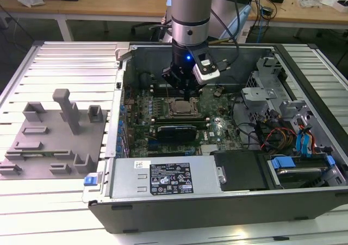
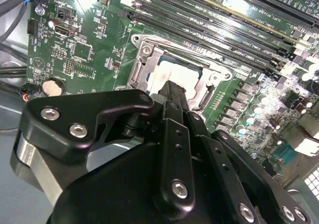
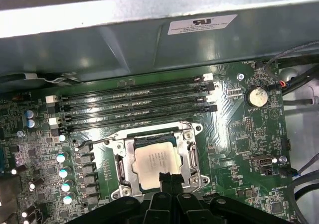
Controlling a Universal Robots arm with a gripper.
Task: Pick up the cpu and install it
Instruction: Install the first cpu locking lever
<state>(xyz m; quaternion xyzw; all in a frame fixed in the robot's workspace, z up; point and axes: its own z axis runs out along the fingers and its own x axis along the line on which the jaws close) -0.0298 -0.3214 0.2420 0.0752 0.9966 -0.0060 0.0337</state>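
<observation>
Jaws seemingly closed, the gripper (image 3: 169, 178) hangs over the seated cpu (image 3: 155, 160).

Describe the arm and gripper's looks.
The arm is a silver-grey cylinder with a blue light at its wrist. The gripper is black, built of jointed links with silver screws. A grey camera box sits beside it, and black cables trail off.

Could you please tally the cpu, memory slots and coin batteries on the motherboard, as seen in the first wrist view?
cpu: 1
memory slots: 4
coin battery: 1
Total: 6
</observation>
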